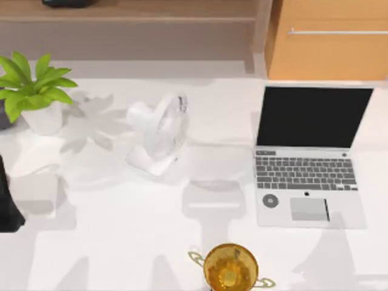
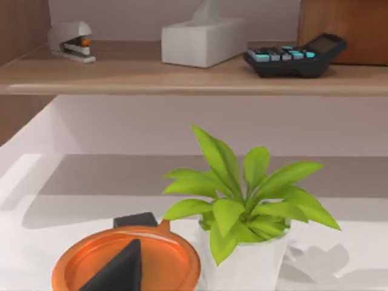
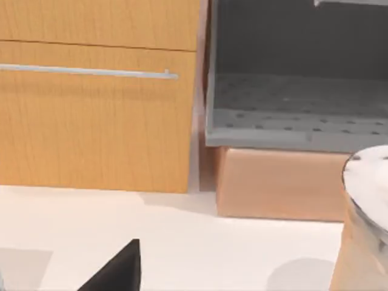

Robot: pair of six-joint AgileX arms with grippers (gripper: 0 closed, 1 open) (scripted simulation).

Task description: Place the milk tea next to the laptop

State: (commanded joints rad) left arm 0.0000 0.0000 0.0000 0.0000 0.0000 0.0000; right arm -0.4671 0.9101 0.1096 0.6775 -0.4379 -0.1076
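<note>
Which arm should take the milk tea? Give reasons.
Right, probably: a tan, white-lidded cup, likely the milk tea, stands close in the right wrist view, and the laptop lies on the right side. The left arm sits far left.

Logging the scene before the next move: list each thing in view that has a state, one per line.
laptop: lid open, screen dark, flat on the table.
desk fan: standing left of the laptop, apart from it.
potted plant: upright at the table's far left.
drawer: shut.
calculator: lying on the shelf.
stapler: on the shelf, closed.
tissue box: tissue sticking out of the top.
</note>
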